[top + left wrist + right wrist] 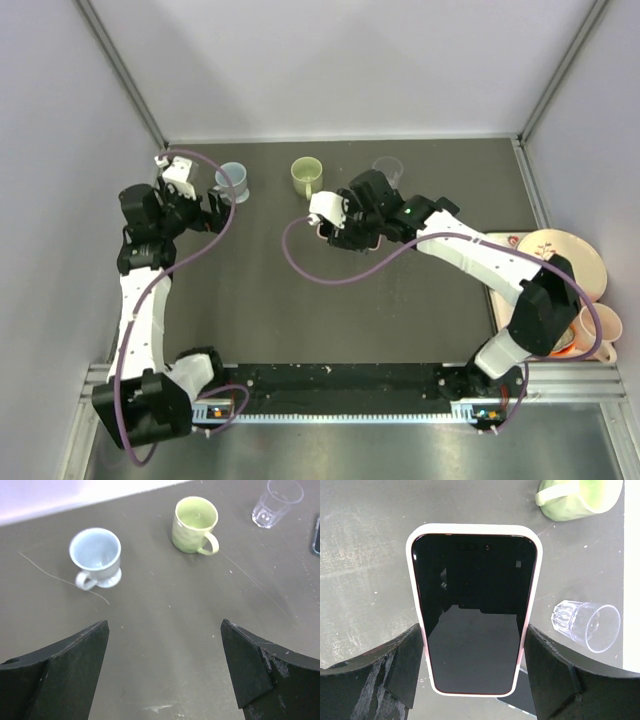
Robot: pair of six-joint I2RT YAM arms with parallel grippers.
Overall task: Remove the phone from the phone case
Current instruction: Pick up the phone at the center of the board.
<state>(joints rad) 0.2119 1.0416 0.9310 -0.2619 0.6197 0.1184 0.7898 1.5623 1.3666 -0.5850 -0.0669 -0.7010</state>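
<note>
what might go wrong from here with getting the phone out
The right pincer grips the phone case only by its side edges, so the phone may slip or twist when pried. The left pincer is open and away from it, giving no second hold. The glass and green mug sit near and might be knocked.

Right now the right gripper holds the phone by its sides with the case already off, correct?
No: the case is still on, its pale rim framing the phone in the right wrist view. The right gripper does hold it by its sides.

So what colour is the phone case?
The phone case is pale pink, seen best in the right wrist view.
</note>
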